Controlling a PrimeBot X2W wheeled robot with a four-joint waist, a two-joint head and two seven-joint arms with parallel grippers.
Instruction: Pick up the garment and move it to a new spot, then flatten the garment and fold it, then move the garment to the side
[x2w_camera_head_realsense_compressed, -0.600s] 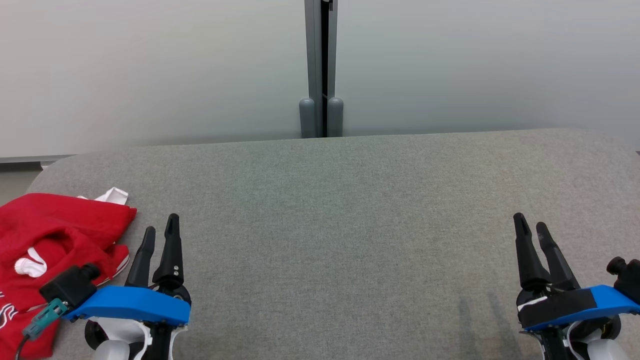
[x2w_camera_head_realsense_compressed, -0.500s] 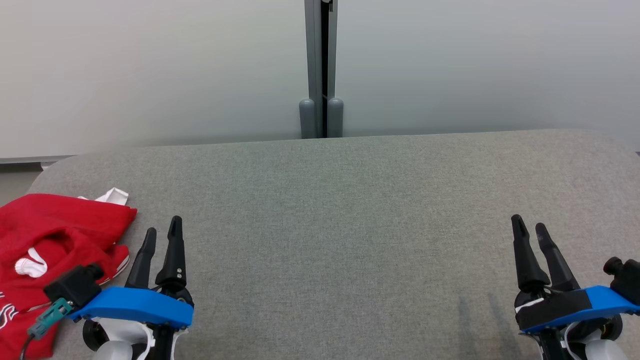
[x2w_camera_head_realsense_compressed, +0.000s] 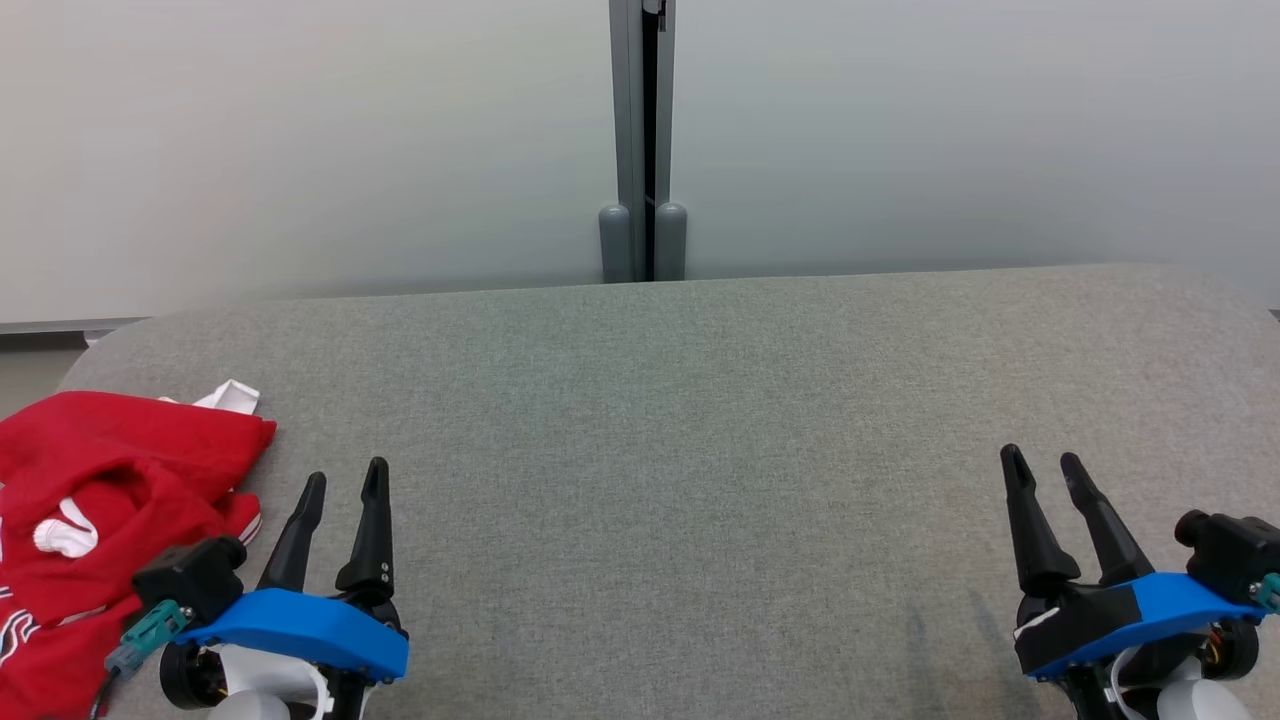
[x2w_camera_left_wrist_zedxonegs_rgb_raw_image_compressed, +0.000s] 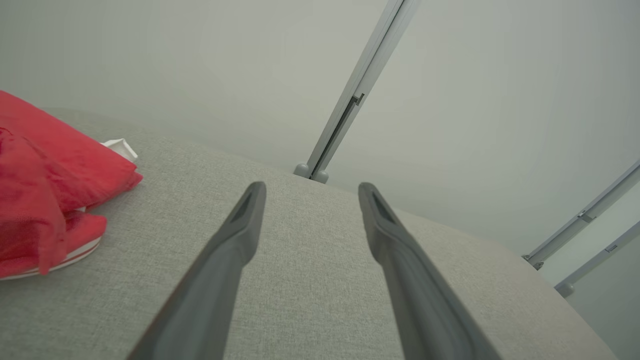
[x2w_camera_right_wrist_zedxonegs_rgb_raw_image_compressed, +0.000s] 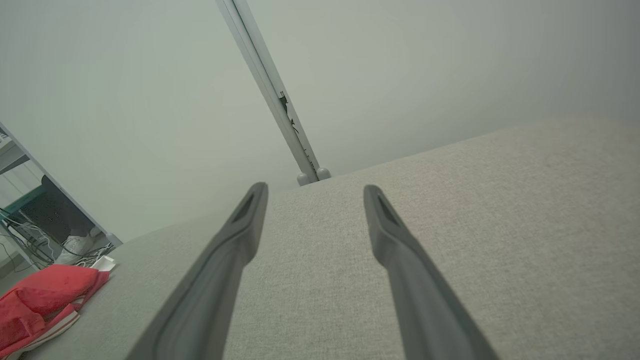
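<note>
A crumpled red garment (x2w_camera_head_realsense_compressed: 110, 480) with white trim lies bunched at the table's left end; it also shows at the left of the left wrist view as the garment (x2w_camera_left_wrist_zedxonegs_rgb_raw_image_compressed: 45, 185) and far off as the garment (x2w_camera_right_wrist_zedxonegs_rgb_raw_image_compressed: 45, 295) in the right wrist view. My left gripper (x2w_camera_head_realsense_compressed: 347, 476) hovers open just right of it, nothing between its fingers (x2w_camera_left_wrist_zedxonegs_rgb_raw_image_compressed: 240, 235). At the lower right my right gripper (x2w_camera_head_realsense_compressed: 1041, 459) stands open and empty over bare cloth, its fingers (x2w_camera_right_wrist_zedxonegs_rgb_raw_image_compressed: 385, 225) spread.
The grey fabric-covered table (x2w_camera_head_realsense_compressed: 680, 420) stretches wide between the two grippers. Behind it stands a pale partition wall with a grey post (x2w_camera_head_realsense_compressed: 640, 140). Past the table's left end, cables and shelving (x2w_camera_right_wrist_zedxonegs_rgb_raw_image_compressed: 30, 230) sit on the floor.
Both grippers have drawn back toward the bottom of the head view and shifted slightly inward. The view has tilted a little. The garment lies as before.
</note>
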